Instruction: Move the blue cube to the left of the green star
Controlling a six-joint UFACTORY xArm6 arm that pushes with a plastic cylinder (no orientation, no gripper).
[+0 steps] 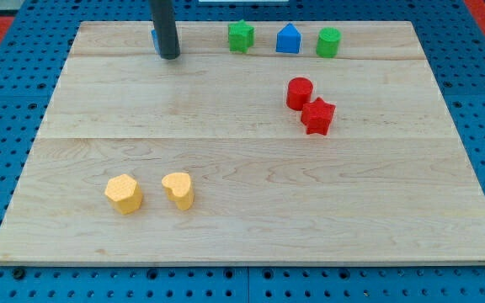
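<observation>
Rod enters from the view's top edge, near upright, leaning slightly; only its lower length shows. My tip [170, 56] rests on the wooden board [242, 227] near its top-left area. No jaws on this tool, a plain rod holding nothing.

Blue cube [155, 39] sits just at the rod's left side, mostly hidden behind it; only a thin blue sliver shows. Whether rod and cube touch, cannot tell.

Green star [241, 36] lies to the view's right of the tip, apart from it, along the board's top edge. Further right in the same row: blue house-shaped block [288, 39], then green cylinder [328, 42].

Mid-right: red cylinder [299, 93] touching red star [317, 115] below it.

Lower left: yellow hexagonal block [124, 194] and yellow heart-shaped block [178, 189], near, not touching.
</observation>
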